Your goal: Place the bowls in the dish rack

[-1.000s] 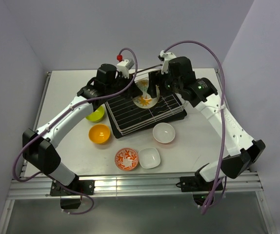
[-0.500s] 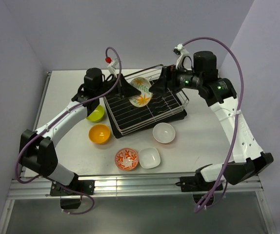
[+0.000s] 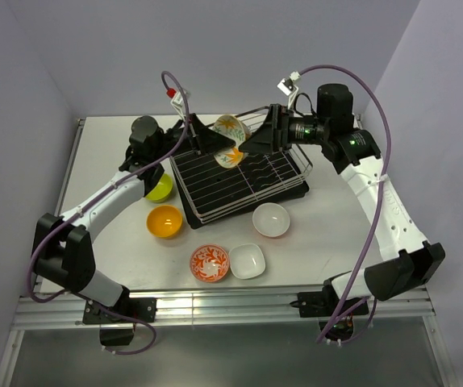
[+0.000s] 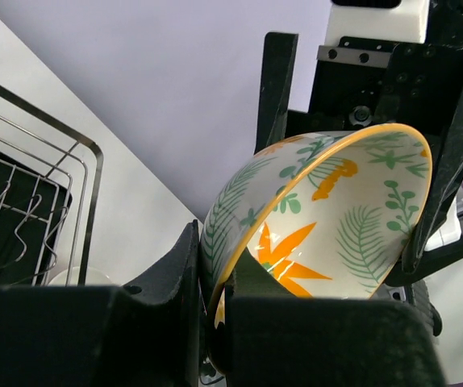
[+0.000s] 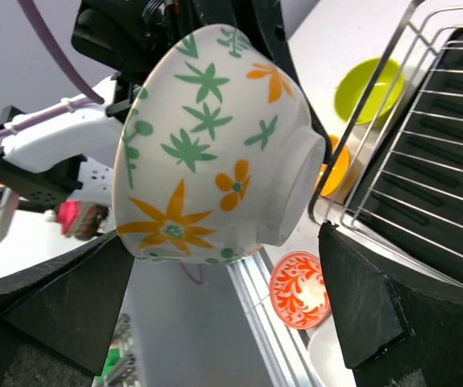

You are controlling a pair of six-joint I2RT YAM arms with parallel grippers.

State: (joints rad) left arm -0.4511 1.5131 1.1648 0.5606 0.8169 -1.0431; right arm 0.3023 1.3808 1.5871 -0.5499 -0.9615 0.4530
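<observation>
My left gripper [image 3: 218,143] is shut on the rim of the pale leaf-print bowl [image 3: 230,135] and holds it on edge in the air above the far part of the dish rack [image 3: 239,181]. In the left wrist view the jaws [image 4: 215,314] pinch the bowl's wall [image 4: 328,226]. My right gripper [image 3: 253,144] is open. Its fingers stand on both sides of the bowl [image 5: 215,145] without pressing it. The lime green bowl [image 3: 159,189], the orange bowl [image 3: 164,221], the red-and-white bowl [image 3: 209,263] and two white bowls [image 3: 247,260] [image 3: 271,219] sit on the table.
The rack's black tray and wire rim show in the right wrist view [image 5: 433,185] and the left wrist view [image 4: 22,210]. The loose bowls lie left of and in front of the rack. Purple cables arch over both arms.
The leaf-print bowl has gone higher in the air in my left gripper. My right gripper drew back to the right, then came close to the bowl again.
</observation>
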